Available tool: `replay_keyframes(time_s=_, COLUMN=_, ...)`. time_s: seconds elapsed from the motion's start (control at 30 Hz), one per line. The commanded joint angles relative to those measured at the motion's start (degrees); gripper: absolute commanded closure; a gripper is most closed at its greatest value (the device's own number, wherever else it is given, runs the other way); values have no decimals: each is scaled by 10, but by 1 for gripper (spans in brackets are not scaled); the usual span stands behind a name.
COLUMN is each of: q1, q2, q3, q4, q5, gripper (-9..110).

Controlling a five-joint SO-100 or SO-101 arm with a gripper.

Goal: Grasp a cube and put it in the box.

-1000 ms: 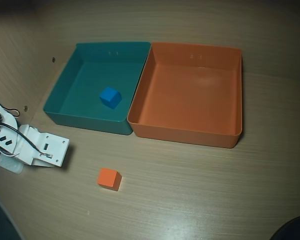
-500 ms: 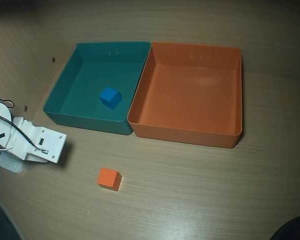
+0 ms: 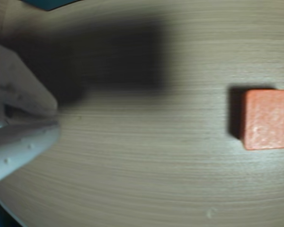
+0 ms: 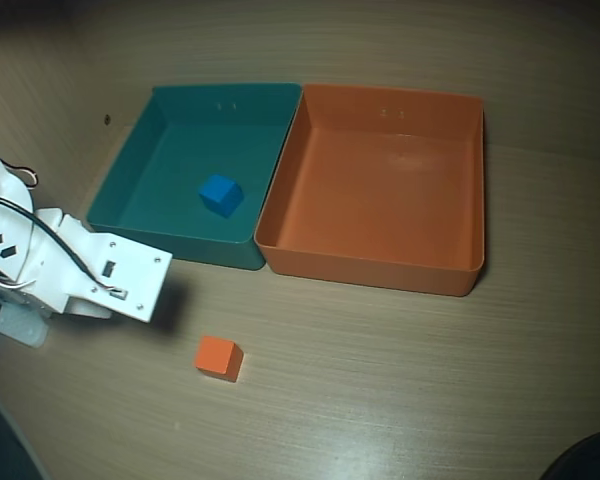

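At the far left of the overhead view the white arm (image 4: 75,270) has swung out over the desk (image 4: 400,390) since a moment ago, its head end now reaching further toward the middle and lying nearer the cube (image 4: 218,357), though the two are apart with bare wood between them. That reads to me as the approach getting under way; nothing is grasped yet. In the wrist view the white jaws (image 3: 19,125) sit at the left edge, their two parts lying close together with only a thin dark slit showing, and the tips nearly touch, so they are almost closed; they certainly hold nothing. Further right in that view the cube (image 3: 267,119) rests flat on the desk near the right edge, square to the frame and partly cropped. Being a cube it has no long axis to speak of; from above its sides sit slightly turned against the wood grain. Behind it stands the teal tray (image 4: 130,190) with a blue cube (image 4: 220,194) inside, and touching that tray on the right is the box (image 4: 380,265), empty and well apart from the cube.
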Motion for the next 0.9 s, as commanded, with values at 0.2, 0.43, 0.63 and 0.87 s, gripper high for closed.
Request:
replay_keyframes(time_s=0.2, q1=4, q2=-153, q3=-185, q4=-6, q5=-3, gripper=74)
replay_keyframes(time_s=0.43, q1=7, q2=-263, q3=-320, q4=-6, q5=-3, gripper=69)
replay_keyframes(time_s=0.63, q1=10, q2=-344, q3=-424, q4=-6, q5=-3, gripper=69)
replay_keyframes(time_s=0.87, q1=29, q2=-439, q3=-512, q4=-6, q5=-4, gripper=69)
